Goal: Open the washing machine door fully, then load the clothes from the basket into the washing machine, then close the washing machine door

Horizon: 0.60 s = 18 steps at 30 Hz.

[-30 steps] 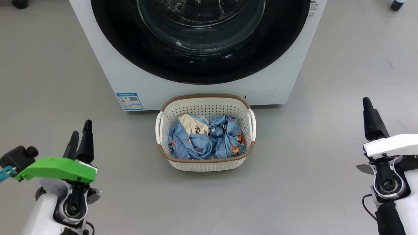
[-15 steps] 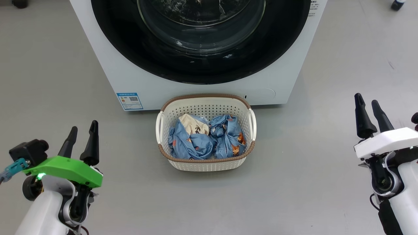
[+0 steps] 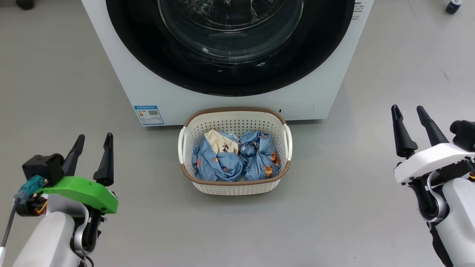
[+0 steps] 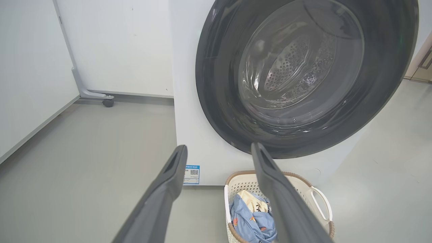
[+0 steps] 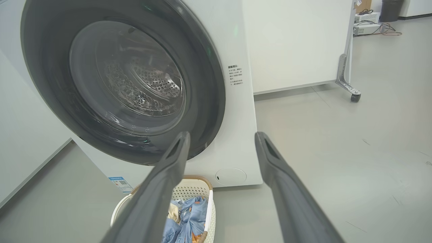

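Two grippers are in view, both empty. The left gripper (image 3: 94,138) hovers above the grey floor (image 3: 334,207) well to the left of the basket (image 3: 237,190). Its two dark fingers are spread wide and hold nothing. The right gripper (image 3: 408,108) stands well to the right of the basket, its fingers likewise set wide apart with nothing between them. Both are clear of the basket.

The basket sits upright on the floor. The clothes (image 3: 233,159) lie bunched inside it: blue printed fabric, with a cream panel showing toward the basket's back left.

The washing machine (image 3: 167,96) stands directly behind the basket, its front just beyond the basket's far rim. Contact between the two cannot be determined.

The washing machine door (image 3: 230,79) is above and behind the basket. It lies flush against the machine front, closed. The perforated drum shows through its glass window (image 3: 230,29).

A blue label sticker (image 3: 148,115) sits low on the machine front, behind and left of the basket. A round service flap (image 3: 302,106) sits behind and right of the basket.
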Motion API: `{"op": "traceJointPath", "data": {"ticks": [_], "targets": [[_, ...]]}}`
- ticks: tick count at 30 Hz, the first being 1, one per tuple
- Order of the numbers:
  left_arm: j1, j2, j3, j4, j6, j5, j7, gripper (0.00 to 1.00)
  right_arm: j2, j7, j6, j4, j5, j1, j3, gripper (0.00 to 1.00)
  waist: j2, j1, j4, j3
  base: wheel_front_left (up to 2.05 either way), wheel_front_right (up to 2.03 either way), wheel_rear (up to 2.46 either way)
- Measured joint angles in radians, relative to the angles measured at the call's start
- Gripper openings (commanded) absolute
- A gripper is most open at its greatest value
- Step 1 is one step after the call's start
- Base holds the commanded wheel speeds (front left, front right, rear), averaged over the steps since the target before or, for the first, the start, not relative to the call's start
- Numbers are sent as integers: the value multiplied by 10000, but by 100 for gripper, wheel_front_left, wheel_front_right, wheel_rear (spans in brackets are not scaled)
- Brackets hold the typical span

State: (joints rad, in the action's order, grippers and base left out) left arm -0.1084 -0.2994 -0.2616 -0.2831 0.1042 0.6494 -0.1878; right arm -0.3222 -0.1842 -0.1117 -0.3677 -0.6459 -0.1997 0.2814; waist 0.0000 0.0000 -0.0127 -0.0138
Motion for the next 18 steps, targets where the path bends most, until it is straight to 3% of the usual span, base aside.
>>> {"op": "traceJointPath", "data": {"ticks": [11, 18], "targets": [[0, -54, -29, -150, -186, -1221, -416, 100, -205, -430, 100, -286, 1139, -253, 378, 100, 0, 0, -23, 29, 0, 0, 0], [0, -56, 59, -274, -360, -1737, -612, 100, -128, -650, 171, -374, 1225, -396, 203, 100, 0, 0, -40, 25, 0, 0, 0]]}}
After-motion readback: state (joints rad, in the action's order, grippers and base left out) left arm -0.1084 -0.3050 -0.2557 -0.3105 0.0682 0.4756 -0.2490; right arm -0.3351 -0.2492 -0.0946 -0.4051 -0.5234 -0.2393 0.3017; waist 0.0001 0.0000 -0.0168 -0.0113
